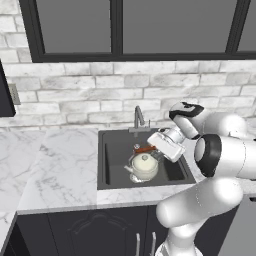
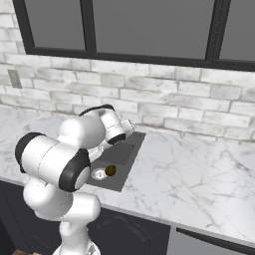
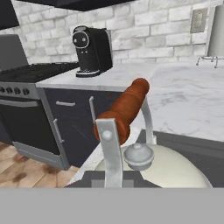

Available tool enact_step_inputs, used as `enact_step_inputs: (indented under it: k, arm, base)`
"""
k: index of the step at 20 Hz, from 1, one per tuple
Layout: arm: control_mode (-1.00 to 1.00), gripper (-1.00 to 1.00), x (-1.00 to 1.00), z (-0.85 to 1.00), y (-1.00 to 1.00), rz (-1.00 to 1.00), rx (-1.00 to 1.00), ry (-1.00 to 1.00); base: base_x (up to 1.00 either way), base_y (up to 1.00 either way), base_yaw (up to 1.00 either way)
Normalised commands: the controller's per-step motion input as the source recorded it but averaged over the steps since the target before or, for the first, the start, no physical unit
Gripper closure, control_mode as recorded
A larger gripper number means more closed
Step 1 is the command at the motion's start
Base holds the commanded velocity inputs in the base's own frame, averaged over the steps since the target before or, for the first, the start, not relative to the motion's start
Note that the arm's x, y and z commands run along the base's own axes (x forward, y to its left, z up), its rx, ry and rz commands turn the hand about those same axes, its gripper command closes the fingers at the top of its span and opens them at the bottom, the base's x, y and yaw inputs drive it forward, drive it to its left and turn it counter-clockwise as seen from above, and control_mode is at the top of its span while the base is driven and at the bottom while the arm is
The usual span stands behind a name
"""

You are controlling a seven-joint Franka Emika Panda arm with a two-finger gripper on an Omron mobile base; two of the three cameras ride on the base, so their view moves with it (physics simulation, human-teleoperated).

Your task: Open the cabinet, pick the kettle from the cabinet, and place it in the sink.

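The squat cream-white kettle point(image 1: 144, 167) sits inside the dark grey recessed sink point(image 1: 112, 160), its spout at 8 o'clock. The gripper point(image 1: 151, 149), fingertips hidden, is pressed together on the reddish-brown handle point(image 3: 127, 109). Bare basin floor lies toward 9 o'clock; a black coffee machine point(image 3: 91, 50) stands well apart.

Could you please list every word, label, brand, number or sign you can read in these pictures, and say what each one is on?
There is no readable text.
The coffee machine has a round dial, no lettering.
The stove knobs carry no legible marks.
The kettle, held by its handle in the shut gripper over the sink, is plain.
The wall outlet is blank.
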Motion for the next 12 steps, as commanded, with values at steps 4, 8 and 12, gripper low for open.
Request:
enact_step_inputs:
  k: [4, 8, 12]
  arm:
    - [-1.0, 1.0, 0.11, -0.25, 0.01, 0.0, 0.01, 0.0]
    - [-1.0, 1.0, 0.09, -0.27, 0.03, 0.0, 0.02, 0.0]
    - [-1.0, 1.0, 0.06, -0.22, 0.07, 0.0, 0.03, 0.0]
  base:
    - [0.0, 0.0, 0.0]
    - [0.0, 0.0, 0.0]
    - [0.0, 0.0, 0.0]
